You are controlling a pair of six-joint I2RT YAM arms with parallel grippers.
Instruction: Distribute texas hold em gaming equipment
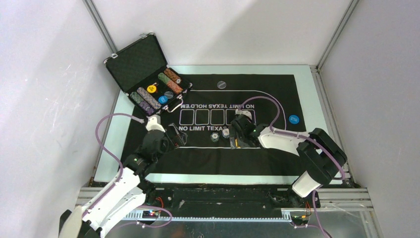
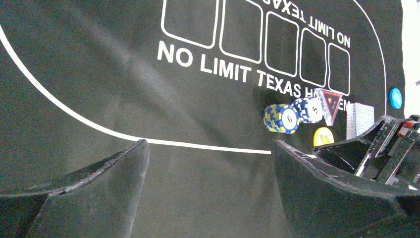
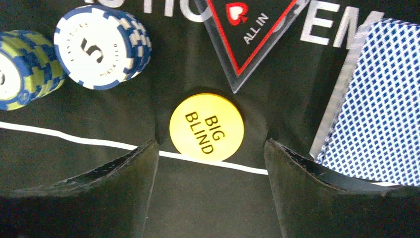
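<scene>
**Top view:** One black case (image 1: 134, 63) stands open at the far-left corner of the black mat (image 1: 267, 158). It holds rows of chips (image 1: 171, 79), too small to count. One yellow round piece (image 1: 152, 89) and one blue round piece (image 1: 162, 99) lie among them. On the mat are one black disc (image 1: 222, 85) at the far middle and one blue disc (image 1: 294, 119) to the right. Two small chip stacks (image 1: 215, 136) sit near the centre. The left gripper (image 1: 173, 136) is over the mat to their left, and the right gripper (image 1: 235, 134) is just to their right.

**Left wrist:** The left gripper (image 2: 208, 168) has its jaws spread fully, with only bare mat between them. Ahead lie two chip stacks, one yellow-and-blue stack (image 2: 281, 119) and one white-and-blue stack (image 2: 308, 110), touching each other. Beside them are one triangle marker (image 2: 331, 104), one deck of blue-backed cards (image 2: 359, 119) and one yellow Big Blind disc (image 2: 323, 137). The blue disc lies farther off.

**Right wrist:** The right gripper (image 3: 211, 156) has its jaws partly apart and grips nothing. The yellow Big Blind disc lies flat on the mat just ahead of the fingertips (image 3: 133, 163), across a white line, with a gap on each side. The two chip stacks are to the far left, the single "ALL IN" triangle marker beyond, and the one deck to the right.
</scene>
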